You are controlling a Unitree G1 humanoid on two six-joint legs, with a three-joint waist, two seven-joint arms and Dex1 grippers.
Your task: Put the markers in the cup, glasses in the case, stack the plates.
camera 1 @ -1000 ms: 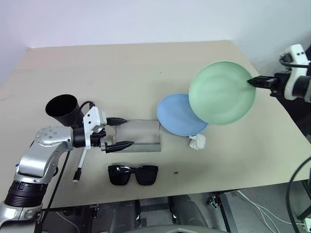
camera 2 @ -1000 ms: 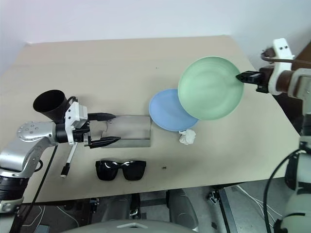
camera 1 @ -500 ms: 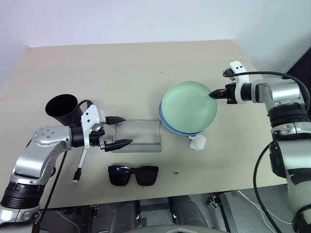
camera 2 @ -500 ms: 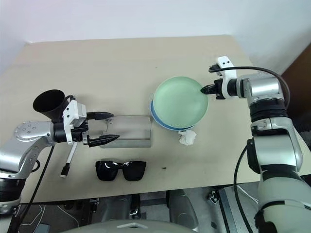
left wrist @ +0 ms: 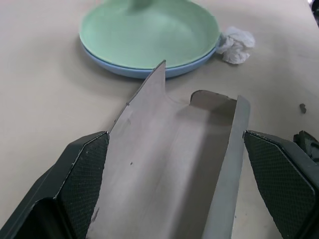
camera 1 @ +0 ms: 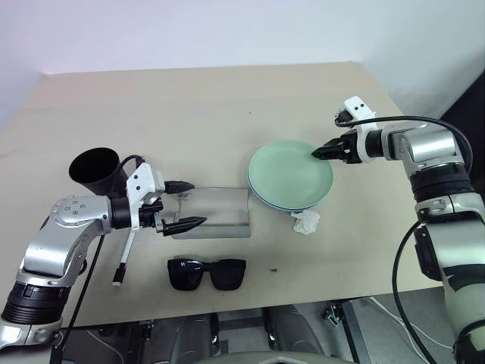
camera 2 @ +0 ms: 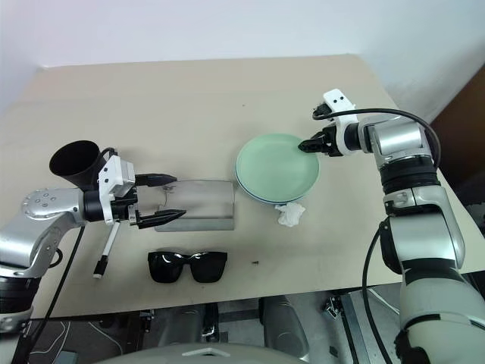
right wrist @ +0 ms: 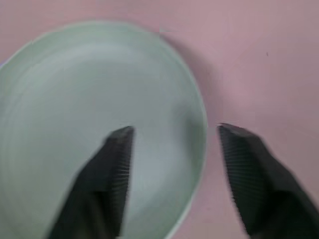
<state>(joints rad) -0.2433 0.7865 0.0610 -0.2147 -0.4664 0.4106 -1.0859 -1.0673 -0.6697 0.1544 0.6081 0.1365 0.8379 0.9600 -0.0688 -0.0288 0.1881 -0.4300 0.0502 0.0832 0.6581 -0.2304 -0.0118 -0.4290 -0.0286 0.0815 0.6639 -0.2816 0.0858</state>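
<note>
In the head views, your mint green plate (camera 1: 290, 173) lay nested on the light blue plate (camera 2: 254, 195), whose rim showed just along the near edge. Your right gripper (camera 2: 306, 145) sat at the green plate's far right rim. A crumpled white tissue (camera 1: 306, 222) lay just beside the stack's near edge. The grey case (camera 1: 214, 213) lay open on the table (camera 1: 189, 106), with your left gripper (camera 1: 184, 205) at its left end, fingers spread. The black cup (camera 1: 96, 171) stood behind that arm. One marker (camera 1: 122, 261) lay on the table below the left wrist; its cap colour could not be told. The sunglasses (camera 1: 208, 273) lay near the table's front edge, apart from the case.

In the left wrist view, your left fingers (left wrist: 82, 174) stood wide either side of the open case (left wrist: 169, 159), not gripping it. The stacked plates and tissue lay beyond.

In the right wrist view, your right fingers (right wrist: 112, 169) were parted astride the green plate's (right wrist: 75, 109) rim, one over the plate, one over the table, with gaps visible to the rim.
</note>
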